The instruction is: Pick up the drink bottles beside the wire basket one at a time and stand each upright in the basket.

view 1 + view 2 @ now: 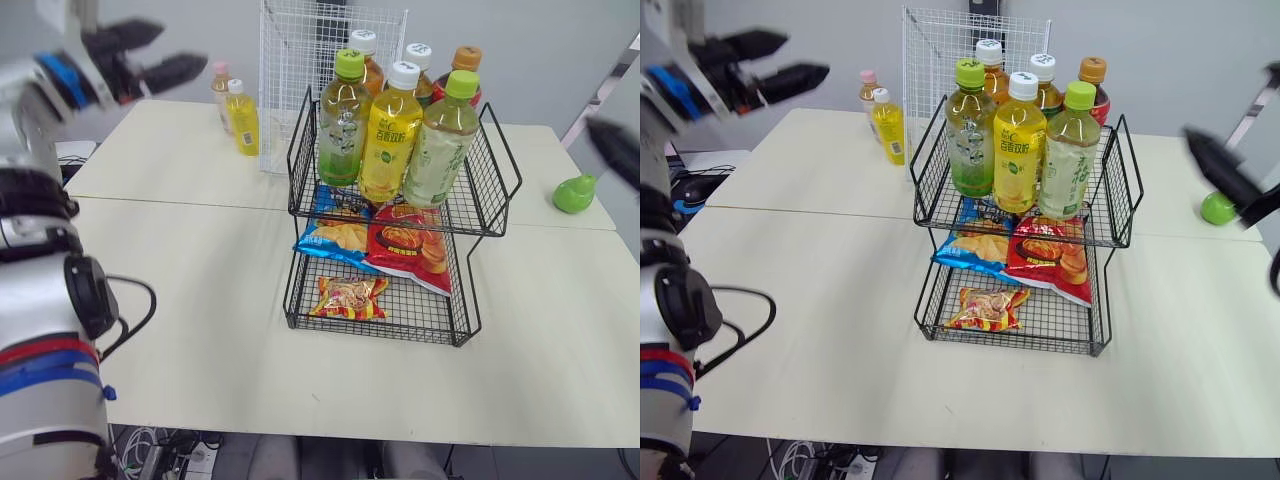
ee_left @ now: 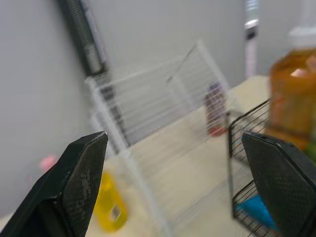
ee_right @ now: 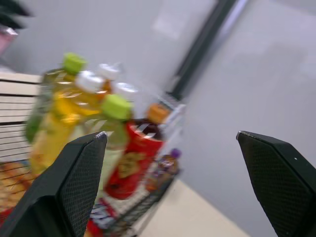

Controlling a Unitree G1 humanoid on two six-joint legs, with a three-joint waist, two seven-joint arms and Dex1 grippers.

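Note:
A black two-tier wire basket [image 1: 495, 190] stands mid-table. Its top tier holds several upright drink bottles, among them a green-capped one [image 1: 343, 120], a yellow one [image 1: 391, 135] and a pale green one [image 1: 441, 142]. Left of the basket, a small yellow bottle [image 1: 242, 118] and a pink-capped bottle [image 1: 220, 88] stand on the table. My left gripper [image 1: 182, 46] hovers open and empty, above and to the left of those two. My right gripper [image 1: 1230, 105] is open and empty in the air, to the right of the basket.
A white wire grid panel [image 1: 290, 70] stands behind the basket, next to the two loose bottles. Snack bags [image 1: 410, 245] lie on the basket's lower shelves. A green pear-shaped object [image 1: 575, 193] sits at the table's right.

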